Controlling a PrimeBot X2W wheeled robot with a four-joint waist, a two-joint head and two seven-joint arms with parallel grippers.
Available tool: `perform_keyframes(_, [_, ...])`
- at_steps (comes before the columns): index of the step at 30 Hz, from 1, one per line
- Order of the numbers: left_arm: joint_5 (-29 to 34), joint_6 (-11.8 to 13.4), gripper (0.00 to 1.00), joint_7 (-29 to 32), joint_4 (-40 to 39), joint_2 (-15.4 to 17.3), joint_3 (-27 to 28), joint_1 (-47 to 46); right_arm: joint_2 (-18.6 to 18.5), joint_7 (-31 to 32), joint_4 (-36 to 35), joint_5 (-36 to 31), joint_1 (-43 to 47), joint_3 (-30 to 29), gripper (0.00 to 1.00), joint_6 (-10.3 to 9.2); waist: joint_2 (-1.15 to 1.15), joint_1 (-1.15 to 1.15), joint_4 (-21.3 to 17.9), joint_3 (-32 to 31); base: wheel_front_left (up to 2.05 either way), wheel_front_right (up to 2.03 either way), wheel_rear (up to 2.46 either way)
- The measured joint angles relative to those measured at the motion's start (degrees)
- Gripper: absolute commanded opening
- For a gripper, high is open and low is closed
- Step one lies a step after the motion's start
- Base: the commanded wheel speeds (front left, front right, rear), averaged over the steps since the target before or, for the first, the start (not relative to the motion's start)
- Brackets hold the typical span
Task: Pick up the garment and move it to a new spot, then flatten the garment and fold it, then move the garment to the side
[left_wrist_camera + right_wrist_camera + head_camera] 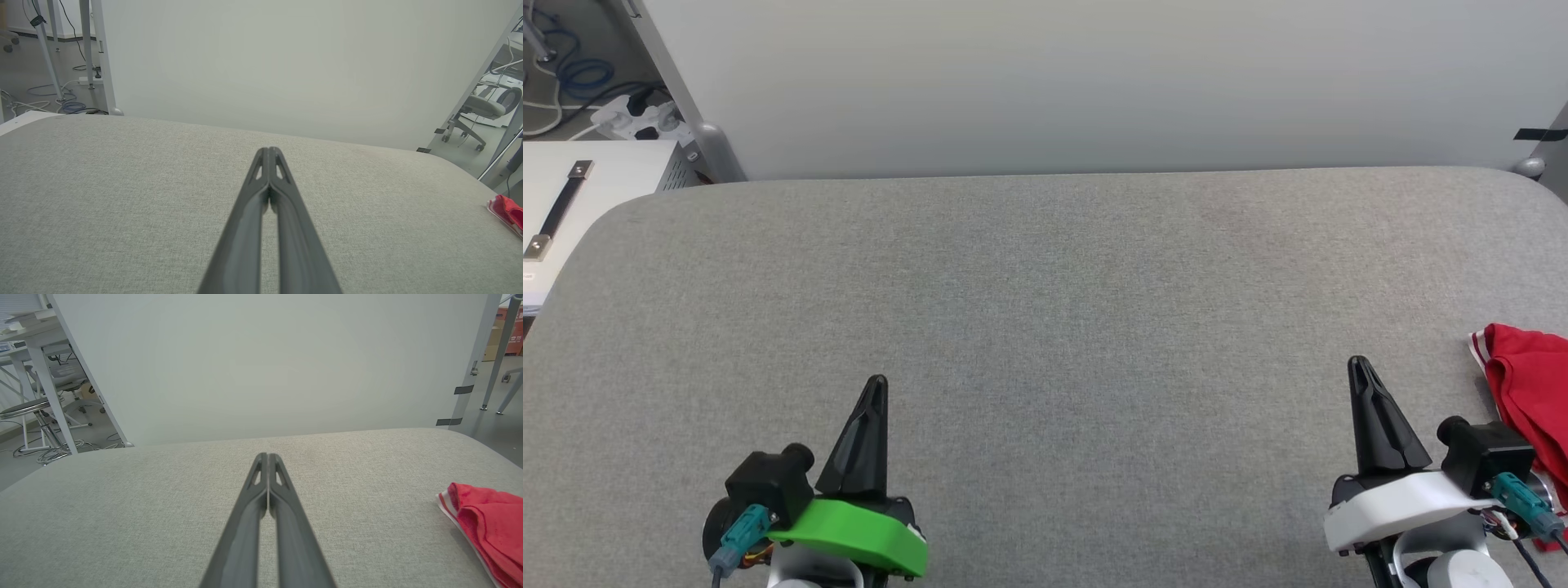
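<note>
The garment (pixel 1531 392) is a red bundle with a striped white trim, lying at the right edge of the grey padded table (pixel 1045 327). It also shows as the red garment (pixel 486 526) at the right of the right wrist view and as a sliver of garment (pixel 506 212) at the far right of the left wrist view. My right gripper (pixel 1357 363) hovers just left of it, shut and empty, its fingertips touching (pixel 267 456). My left gripper (pixel 876 382) sits at the lower left, far from the cloth, also shut and empty (pixel 269 151).
A pale partition wall (pixel 1094 82) stands right behind the table's far edge. A white cabinet (pixel 580 196) with a black handle sits beyond the left corner, with cables and a power strip (pixel 637 114) on the floor. Office chairs (pixel 486 106) stand off to the side.
</note>
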Motion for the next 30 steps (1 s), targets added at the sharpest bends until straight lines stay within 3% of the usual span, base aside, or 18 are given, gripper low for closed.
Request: perform_keyframes(30, [4.5,1.7,0.0,3.5,-1.3,-0.2,1.4,0.0,0.0,3.3,-1.4,-2.5,0.0,0.0,0.0,0.0,0.0,0.0,-0.1,-0.2,0.0,0.0,0.0])
